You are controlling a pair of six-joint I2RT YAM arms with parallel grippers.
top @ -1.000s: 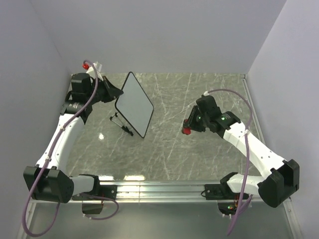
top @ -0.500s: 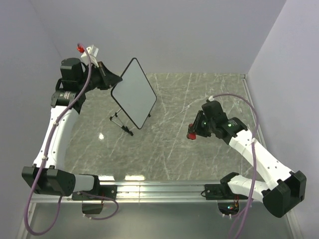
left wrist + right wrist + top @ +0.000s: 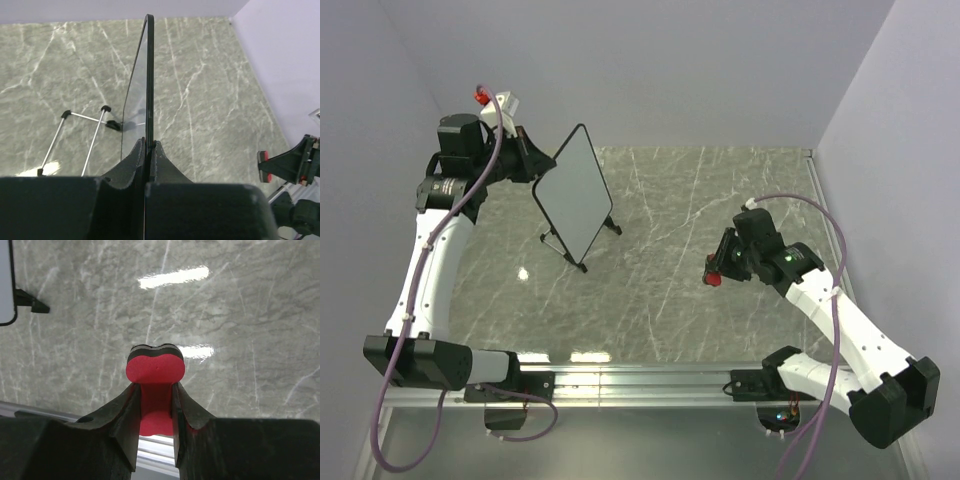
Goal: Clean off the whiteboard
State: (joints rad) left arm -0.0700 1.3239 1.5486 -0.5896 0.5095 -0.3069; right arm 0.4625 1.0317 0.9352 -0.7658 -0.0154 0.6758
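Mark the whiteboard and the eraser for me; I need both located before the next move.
whiteboard [image 3: 573,195], top external view, middle of its white face.
eraser [image 3: 155,371], right wrist view, red face at its wide end.

Walls [image 3: 650,70]: plain, pale lilac, stood on three sides.
Tabletop [image 3: 660,290]: was grey-green marble, white-veined.
Light: overhead glare [image 3: 174,276] shone off it.

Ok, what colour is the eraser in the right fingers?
The eraser is red with a thin black backing, clearest in the right wrist view.
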